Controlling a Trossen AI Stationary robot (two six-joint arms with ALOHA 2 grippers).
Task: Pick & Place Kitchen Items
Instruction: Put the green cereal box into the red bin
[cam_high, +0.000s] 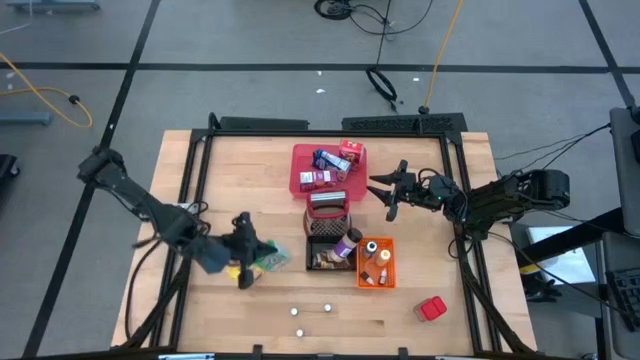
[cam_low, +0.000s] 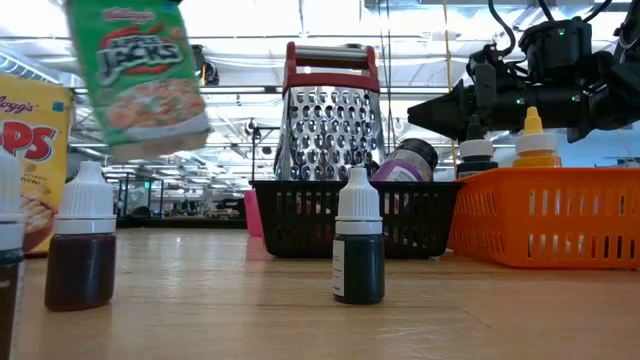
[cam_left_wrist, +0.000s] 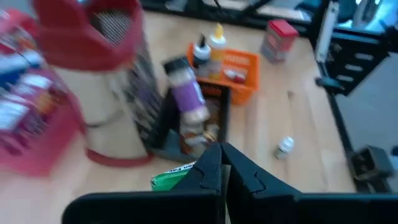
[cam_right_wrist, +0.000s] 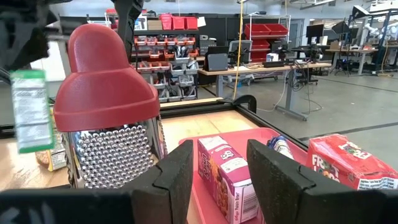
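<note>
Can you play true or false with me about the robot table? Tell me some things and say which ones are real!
1. The left gripper holds a green cereal box up off the table. True.
2. The right gripper is squeezing a bottle. False: it is open and empty, hovering beside the red tray.
3. A cheese grater with a red handle stands behind the black wire basket. True.
4. The orange bin is empty. False: bottles stand in it.
5. A small red box lies alone near the table's right front corner. True.
</note>
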